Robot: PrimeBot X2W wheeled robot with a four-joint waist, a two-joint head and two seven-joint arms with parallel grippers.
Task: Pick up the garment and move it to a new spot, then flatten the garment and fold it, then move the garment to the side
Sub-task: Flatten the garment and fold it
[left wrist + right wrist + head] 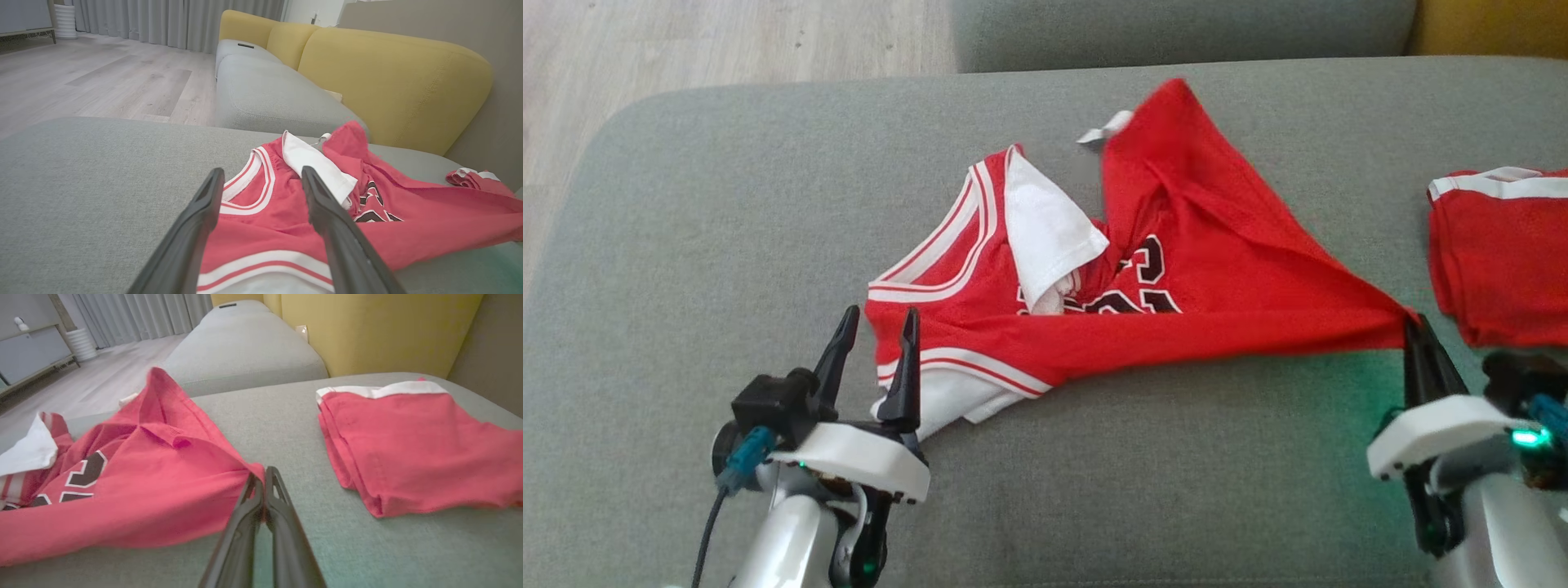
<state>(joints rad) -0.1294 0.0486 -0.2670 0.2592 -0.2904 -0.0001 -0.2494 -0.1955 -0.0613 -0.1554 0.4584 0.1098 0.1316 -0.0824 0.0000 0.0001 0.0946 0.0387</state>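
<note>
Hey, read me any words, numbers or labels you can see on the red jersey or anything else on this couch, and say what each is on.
"3": probably, a black white-edged character on the red jersey; the other characters are folded under and unreadable.
The white tag at the jersey's far edge: too small to read.
The folded red garment on the right: no text showing.

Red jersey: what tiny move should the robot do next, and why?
Probably shut the left gripper on the striped edge. Its fingers stand open around that edge of the red jersey, while the right gripper is shut on the opposite corner, with the cloth running taut to it. With both ends held, it could likely lift and spread the crumpled jersey.
</note>
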